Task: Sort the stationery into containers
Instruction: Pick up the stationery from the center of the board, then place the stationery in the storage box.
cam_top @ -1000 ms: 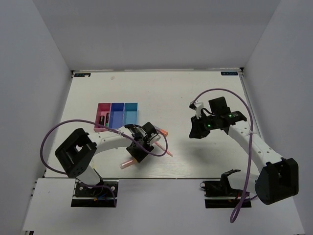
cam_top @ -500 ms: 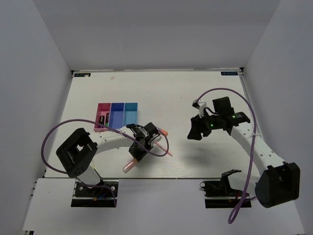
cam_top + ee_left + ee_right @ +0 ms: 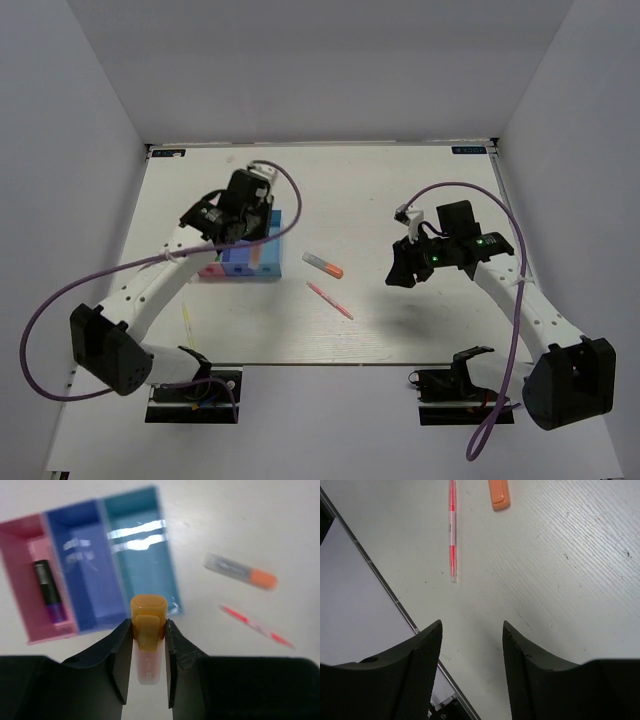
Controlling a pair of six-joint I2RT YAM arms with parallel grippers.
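Left wrist view: left pincer (image 3: 148,629) is clamped on 1 pink-and-orange highlighter (image 3: 148,611), orange cap pointing forward. It is held over the near end of the tray (image 3: 50,632), about in line with the wall between the dark blue and light blue sections. Cannot tell whether it touches the tray.

Tray count: 1 tray with 3 joined compartments.
- pink compartment (image 3: 20,570): 1 black-and-purple marker (image 3: 48,587) and 1 other dark marker or pen lying lengthwise.
- dark blue compartment (image 3: 87,575): 0 items seen.
- light blue compartment (image 3: 140,565): 0 items seen.

Loose on the bench (image 3: 400,190), top external view: 2 items, both right of the tray.
- 1 grey-and-orange marker (image 3: 323,265), near the tray.
- 1 thin pink-red pen (image 3: 330,300), beyond the marker and further out from the tray, apart from the marker.

A thin pale stick (image 3: 187,321) also lies on the bench below the tray's left end. It is too small to identify.

Right wrist view: right pincer (image 3: 471,627) has its fingers apart and grips nothing. It hangs above bare bench, well right of the tray, past both loose items.

Stationery counted: 5 identified.
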